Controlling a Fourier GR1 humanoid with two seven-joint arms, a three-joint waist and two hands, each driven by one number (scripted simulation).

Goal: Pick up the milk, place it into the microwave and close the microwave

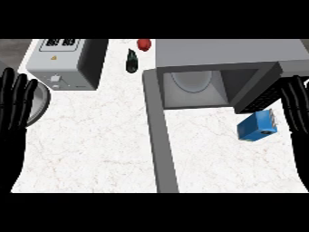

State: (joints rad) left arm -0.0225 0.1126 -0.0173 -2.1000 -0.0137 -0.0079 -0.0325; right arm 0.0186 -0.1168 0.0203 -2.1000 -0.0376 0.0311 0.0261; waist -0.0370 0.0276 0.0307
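Milk [257, 126], a blue carton, sits at a tilt on the white bench [96, 145], just near of the microwave's [230, 54] right front corner and just left of the right robot hand [304, 113]; that hand is open, fingers straight and pointing far, and is not touching the carton; the left robot hand [6, 113] is open too, resting at the left edge. The microwave stands open; its door [160, 136] swings out toward the near side along the left of the cavity, and a pale plate [190, 81] shows inside.

The step in hand is, I judge, the pick-up, and the right robot hand is the one for it. It should slide left and close fingers and thumb across the carton's sides; come in from the near right, since the microwave's dark front panel [260, 93] crowds the far side; lift clear of the bench before carrying left and far into the opening; keep the carton level so it sets squarely on the plate. The door lies between the left robot hand and the cavity, so that hand looks best placed to push it shut.
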